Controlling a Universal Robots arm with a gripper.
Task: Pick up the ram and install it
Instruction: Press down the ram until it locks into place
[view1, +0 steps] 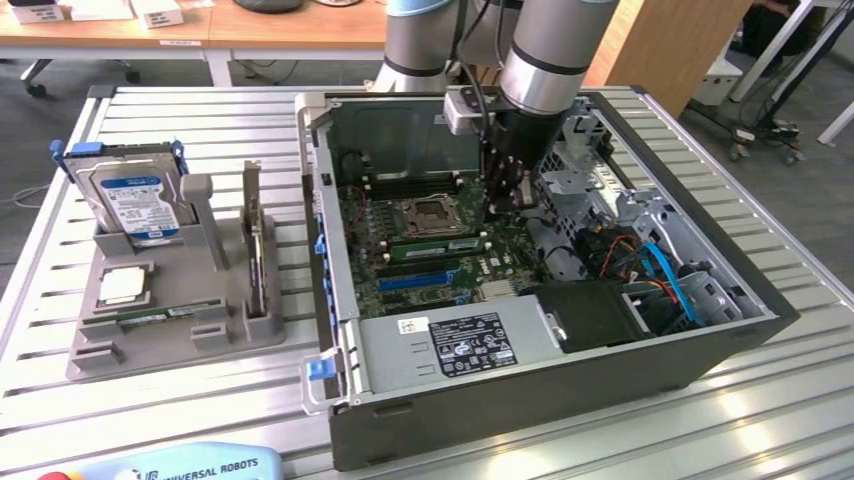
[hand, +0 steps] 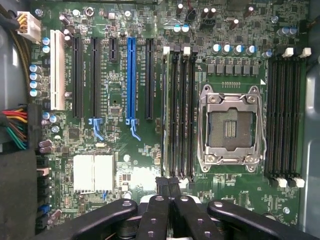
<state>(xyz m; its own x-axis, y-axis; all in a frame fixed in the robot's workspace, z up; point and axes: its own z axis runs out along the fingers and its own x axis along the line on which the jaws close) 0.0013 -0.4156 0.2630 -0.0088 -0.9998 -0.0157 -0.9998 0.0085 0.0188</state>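
Green and thin, the ram (view1: 434, 244) is standing on its long edge in a memory slot of the motherboard (hand: 125, 150). It is sitting just beside the CPU socket (hand: 231, 125), on the side toward the blue expansion slot (hand: 131, 80). The arm (view1: 547, 60) is reaching straight down into the open computer case (view1: 534, 400). Its black fingers (hand: 162, 187) are pressing together, tip against tip, and hanging over one end of that bank of memory slots. Whether they are touching the stick's top edge I cannot tell.

The case is lying on its side on the slatted metal counter (view1: 200, 400). At the exterior view's left a grey fixture (view1: 174, 340) is sitting on the same counter, well apart from the fingers. It is carrying a silver hard drive (view1: 134, 200) with a blue label, upright at its back, and a second green stick (view1: 150, 318) standing on its long edge near its front.
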